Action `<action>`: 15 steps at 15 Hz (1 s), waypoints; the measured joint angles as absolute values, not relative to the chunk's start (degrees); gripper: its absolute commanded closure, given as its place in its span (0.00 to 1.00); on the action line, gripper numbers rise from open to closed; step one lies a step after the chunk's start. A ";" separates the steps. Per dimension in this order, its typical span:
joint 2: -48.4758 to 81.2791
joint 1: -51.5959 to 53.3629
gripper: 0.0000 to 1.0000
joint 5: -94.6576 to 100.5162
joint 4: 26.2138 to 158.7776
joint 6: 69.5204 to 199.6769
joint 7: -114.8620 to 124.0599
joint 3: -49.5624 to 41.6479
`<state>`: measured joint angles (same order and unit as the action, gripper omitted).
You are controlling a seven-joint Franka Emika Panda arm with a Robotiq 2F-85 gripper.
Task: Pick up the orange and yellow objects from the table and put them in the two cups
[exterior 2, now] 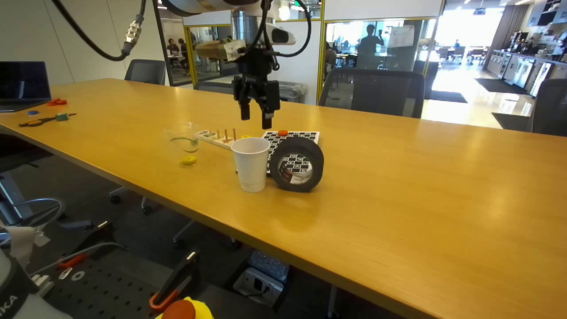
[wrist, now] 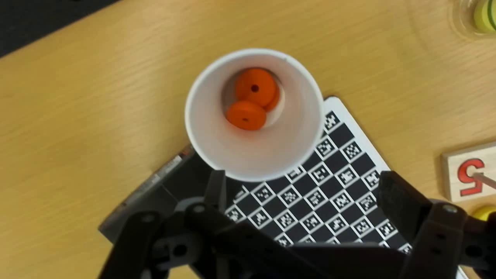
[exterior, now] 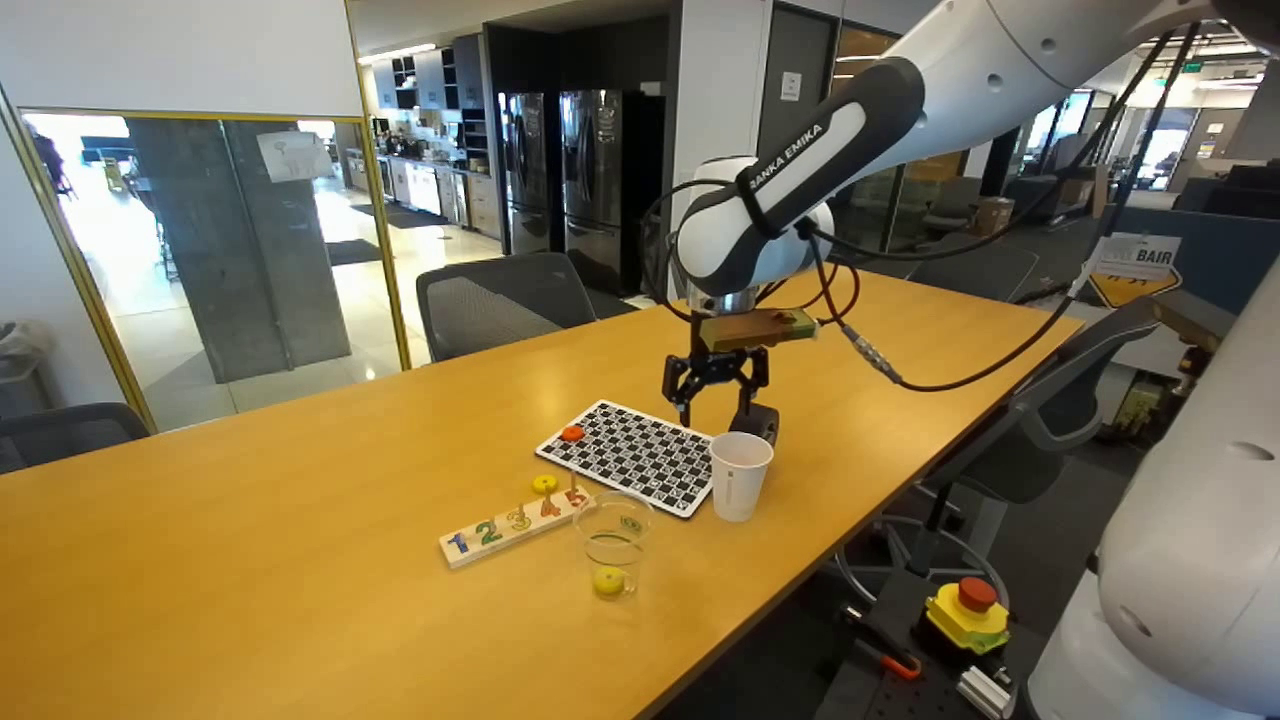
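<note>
An orange piece [exterior: 572, 433] lies on the checkered board's far corner, also in an exterior view [exterior 2: 282, 133]. A yellow piece [exterior: 545, 484] lies on the table [exterior: 330, 560] beside the numbered strip; part shows in the wrist view [wrist: 484, 212]. The white cup [exterior: 740, 485] stands upright; in the wrist view, orange pieces [wrist: 255, 83] lie inside its wall [wrist: 298, 128]. The clear cup [exterior: 594, 545] holds yellow [exterior: 609, 581] and shows partly in the wrist view [wrist: 461, 23]. My gripper [wrist: 302, 178] is open and empty above the board, near the white cup, also in an exterior view [exterior 2: 256, 120].
The checkered board [exterior: 640, 455] lies behind the white cup. A black tape roll [exterior 2: 316, 161] stands on edge beside that cup. The pale numbered strip [exterior: 500, 540] has upright pegs near the clear cup. A laptop [exterior 2: 22, 84] and pliers [exterior 2: 40, 121] lie at the table's far end.
</note>
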<state>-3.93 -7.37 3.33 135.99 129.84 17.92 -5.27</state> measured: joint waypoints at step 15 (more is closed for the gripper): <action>23.73 1.93 0.00 3.58 110.49 136.60 21.22 -1.57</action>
<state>23.73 1.93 3.58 110.49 136.60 21.22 -1.57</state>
